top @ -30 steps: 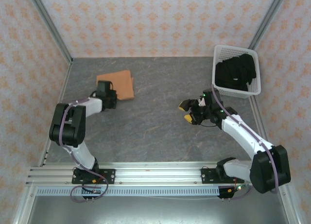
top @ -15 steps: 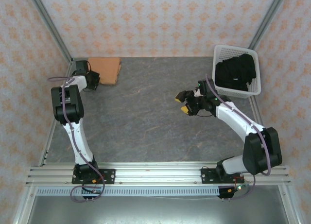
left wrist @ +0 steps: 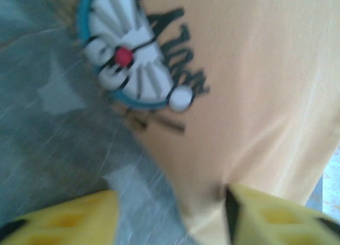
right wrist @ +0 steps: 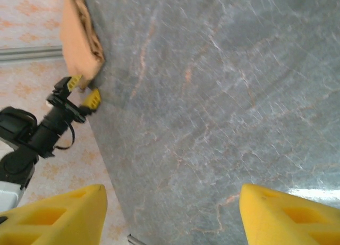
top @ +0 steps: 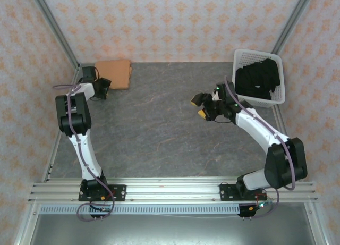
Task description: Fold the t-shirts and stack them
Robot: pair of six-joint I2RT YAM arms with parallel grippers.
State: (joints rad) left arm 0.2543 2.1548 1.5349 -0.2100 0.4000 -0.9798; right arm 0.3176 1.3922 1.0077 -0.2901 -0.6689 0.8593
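We see the orange-tan t-shirt (top: 113,73) lying folded in the far left corner of the grey table (top: 170,138), and the left wrist view catches its blue-and-white cartoon print and dark lettering. Our left gripper (left wrist: 170,218) sits at the shirt's edge. Its yellow fingers are spread, and the cloth reaches between them unpinched. Our right gripper (top: 202,106) hovers over bare table right of centre, jaws apart and empty. The black t-shirts (top: 257,79) lie heaped in the white lattice basket (top: 254,52) at the far right.

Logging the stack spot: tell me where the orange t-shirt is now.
In the top view the orange t-shirt lies folded in the far-left corner of the table, just beyond the left gripper, far from the basket on the right.
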